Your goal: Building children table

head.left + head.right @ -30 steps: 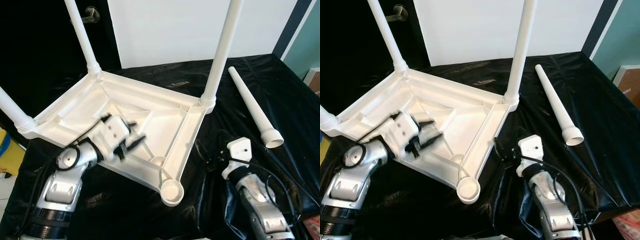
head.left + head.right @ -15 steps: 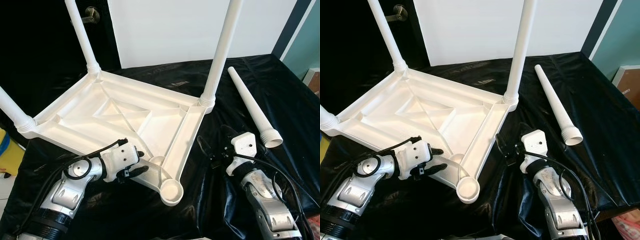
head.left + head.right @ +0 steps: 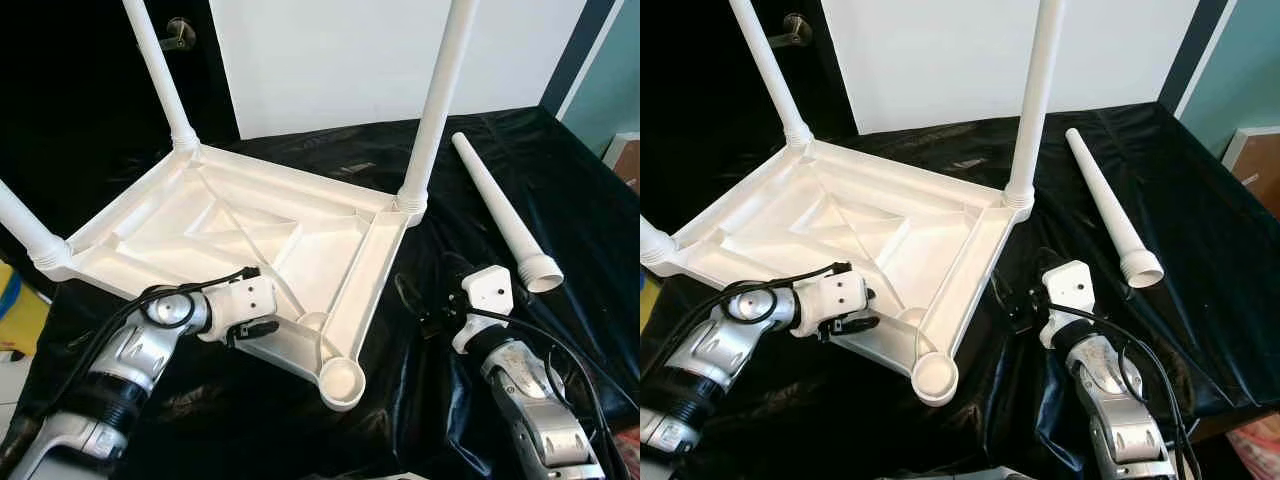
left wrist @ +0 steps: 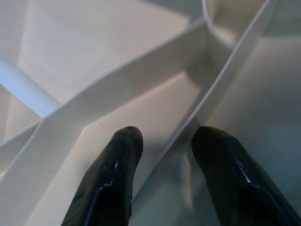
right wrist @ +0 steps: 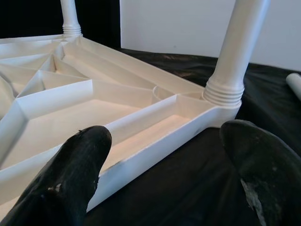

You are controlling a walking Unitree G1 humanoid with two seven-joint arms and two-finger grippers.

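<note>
Black glossy sheet (image 3: pixel 250 420), wrinkled, covers the work surface; white wall panel (image 3: pixel 330 60) behind, dark door with a metal handle (image 3: pixel 181 31) at the back on the robot's left.

Left eye view: white plastic table top (image 3: pixel 240 250) lies upside down on the sheet, ribbed underside up. Three legs are screwed in — far leg (image 3: pixel 158 70), right leg (image 3: pixel 438 100), near-left leg (image 3: pixel 25 225); all three are cut off by the frame edge. The nearest corner has an open round socket (image 3: pixel 341 380). A fourth, loose leg (image 3: pixel 498 215), tapered with a ribbed collar, lies flat on the sheet to the robot's right, well apart from the table top. Left gripper (image 3: pixel 262 328) sits at the near edge of the table top, between the near-left leg and the socket; its fingers are mostly hidden under the white wrist block.

Right eye view: right gripper (image 3: pixel 1015 297) hovers over the sheet just beside the table top's right rim, between that rim and the loose leg; its fingers blend into the black sheet and are hard to make out here.

Left wrist view: two black fingers (image 4: pixel 110 181) straddle a thin white rib of the underside — slightly apart, grip on the rib not certain.

Right wrist view: fingers (image 5: pixel 70 176) spread wide, nothing between them, the table top's rim ahead.
</note>
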